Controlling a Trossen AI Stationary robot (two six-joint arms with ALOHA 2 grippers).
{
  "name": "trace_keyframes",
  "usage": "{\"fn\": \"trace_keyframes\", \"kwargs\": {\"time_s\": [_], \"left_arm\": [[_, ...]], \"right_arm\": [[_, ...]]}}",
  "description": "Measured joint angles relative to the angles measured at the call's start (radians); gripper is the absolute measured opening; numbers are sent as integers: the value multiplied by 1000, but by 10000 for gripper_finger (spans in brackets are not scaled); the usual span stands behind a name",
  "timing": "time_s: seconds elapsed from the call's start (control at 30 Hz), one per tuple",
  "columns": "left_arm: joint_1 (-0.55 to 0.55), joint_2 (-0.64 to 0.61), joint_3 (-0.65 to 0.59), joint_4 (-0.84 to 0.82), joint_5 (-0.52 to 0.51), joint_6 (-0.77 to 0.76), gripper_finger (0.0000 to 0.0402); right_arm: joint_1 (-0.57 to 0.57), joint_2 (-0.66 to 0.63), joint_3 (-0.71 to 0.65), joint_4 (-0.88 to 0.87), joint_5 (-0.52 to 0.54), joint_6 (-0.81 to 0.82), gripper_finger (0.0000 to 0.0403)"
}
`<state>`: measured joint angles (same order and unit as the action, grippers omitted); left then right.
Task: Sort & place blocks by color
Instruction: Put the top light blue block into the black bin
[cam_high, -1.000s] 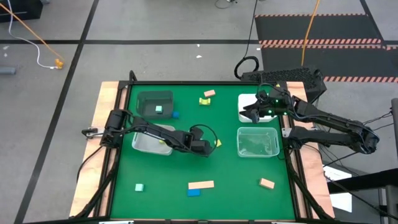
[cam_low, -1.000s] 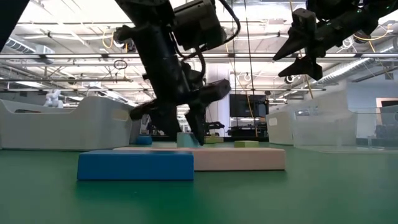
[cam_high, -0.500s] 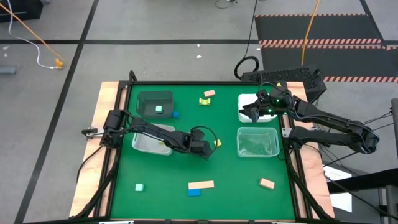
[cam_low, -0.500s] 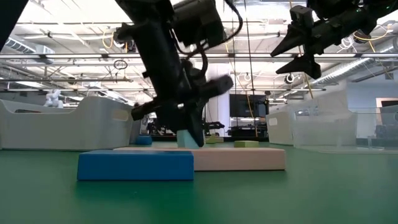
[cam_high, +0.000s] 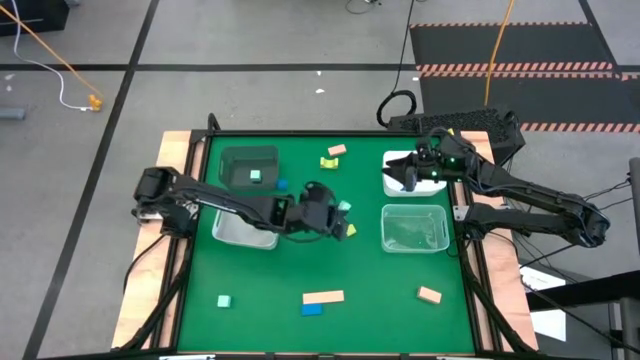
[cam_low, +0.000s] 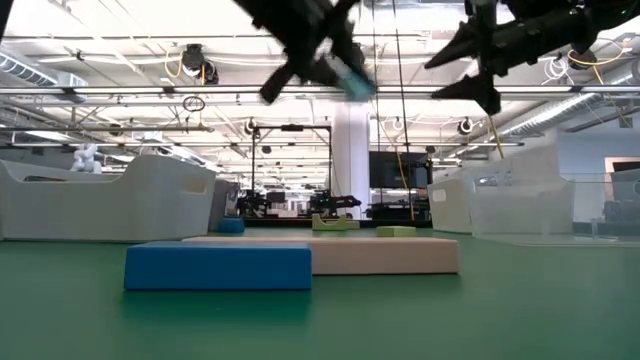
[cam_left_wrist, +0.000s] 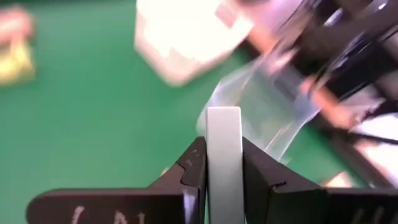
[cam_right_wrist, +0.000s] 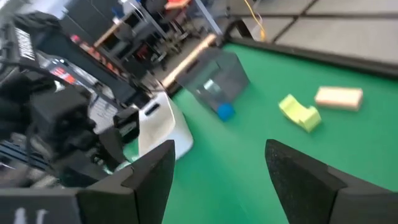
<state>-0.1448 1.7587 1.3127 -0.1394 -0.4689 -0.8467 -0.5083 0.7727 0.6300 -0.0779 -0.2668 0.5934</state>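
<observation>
With a mint block (cam_left_wrist: 224, 163) pinched in the left claw (cam_left_wrist: 222, 180) and held above mid-counter (cam_high: 300, 270), sorting is judged to be at an early stage. 1 mint cube (cam_high: 255, 176) is seen in the dark grey bin (cam_high: 232, 160). Loose blocks left: blue cube beside that bin, yellow-green & tan pair at the far side, 4 near the front edge. Right claw (cam_right_wrist: 217, 168) is hung over the white bin (cam_high: 392, 182), fingers spread, nothing held. A clear bin (cam_high: 414, 228) is set near the carry path.

Left end effector (cam_high: 338, 212) holds mint block (cam_high: 344, 206) mid-table.
</observation>
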Motion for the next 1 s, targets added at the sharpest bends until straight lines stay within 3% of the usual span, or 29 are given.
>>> {"fn": "trace_keyframes", "kwargs": {"time_s": [0.33, 0.53, 0.8, 1.0], "left_arm": [[37, -128, -3, 140, -55, 267, 57], [83, -152, 1, 282, 23, 442, 57], [209, -189, 0, 207, 127, 515, 57], [343, -205, 0, 1, 237, 513, 57]], "right_arm": [[15, 0, 0, 165, -1, -35, 242], [44, 0, 1, 270, 0, -75, 242], [52, 2, 1, 306, 5, -86, 242], [51, 2, 1, 304, 5, -114, 242]]}}
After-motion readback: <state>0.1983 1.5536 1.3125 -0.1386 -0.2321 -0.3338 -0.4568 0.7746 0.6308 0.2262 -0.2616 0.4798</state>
